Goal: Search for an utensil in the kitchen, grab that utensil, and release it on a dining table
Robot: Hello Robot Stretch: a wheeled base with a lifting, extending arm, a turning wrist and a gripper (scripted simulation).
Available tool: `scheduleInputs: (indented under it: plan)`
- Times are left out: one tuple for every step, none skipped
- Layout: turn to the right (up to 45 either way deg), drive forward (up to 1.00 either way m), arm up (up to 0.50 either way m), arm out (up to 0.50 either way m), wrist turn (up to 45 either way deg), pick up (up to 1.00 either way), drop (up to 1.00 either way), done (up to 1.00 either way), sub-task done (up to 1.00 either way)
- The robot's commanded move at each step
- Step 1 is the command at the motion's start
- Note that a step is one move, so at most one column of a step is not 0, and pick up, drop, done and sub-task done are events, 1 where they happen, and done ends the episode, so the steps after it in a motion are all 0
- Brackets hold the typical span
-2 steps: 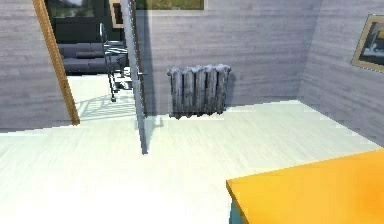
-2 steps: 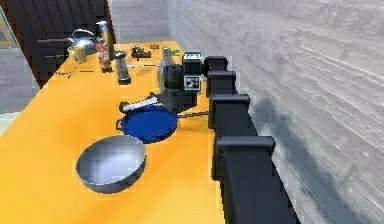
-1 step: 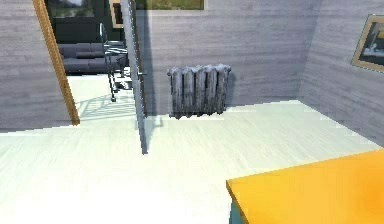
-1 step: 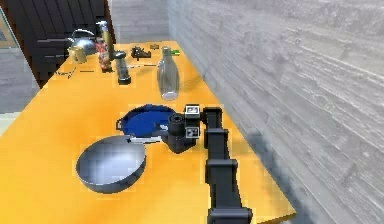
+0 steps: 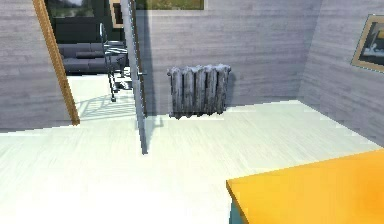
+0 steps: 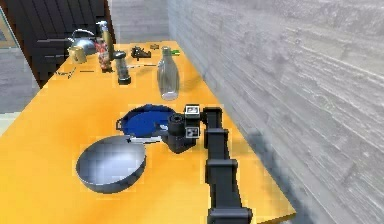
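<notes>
ON THE HUNT: The Stretch's arm (image 6: 225,178) reaches across an orange worktop (image 6: 50,130), its gripper (image 6: 170,134) at the near rim of a blue plate (image 6: 148,120), low among the crockery in what looks like a search for cutlery. Whether the fingers are spread or pressed together cannot be told, nor whether they carry anything, since the plate lies right behind them. A steel bowl (image 6: 110,165) sits just beside the plate. A clear glass bottle (image 6: 168,75) stands upright beyond it, near the grey plank wall (image 6: 300,90). No utensil is plain to see. The likeliest candidates are thin dark bits (image 6: 68,72) lying flat at the worktop's far end, among a kettle (image 6: 82,43), a tall mill (image 6: 102,33) and a dark cup (image 6: 120,65). Reaching them would probably mean passing plate and bottle, both easy to knock. Ahead of the robot, a radiator (image 5: 200,90) stands beside an open door (image 5: 140,85) that gives onto a room with a sofa (image 5: 85,50).
</notes>
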Motion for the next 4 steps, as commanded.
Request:
scheduleInputs:
  plan:
    - [0.0, 0.0, 0.1, 0.0, 0.0, 0.0, 0.0, 0.0, 0.0]
    - [0.0, 0.0, 0.02, 0.0, 0.0, 0.0, 0.0, 0.0, 0.0]
    - [0.0, 0.0, 0.0, 0.0, -45.0, 0.0, 0.0, 0.0, 0.0]
    - [0.0, 0.0, 0.0, 0.0, -45.0, 0.0, 0.0, 0.0, 0.0]
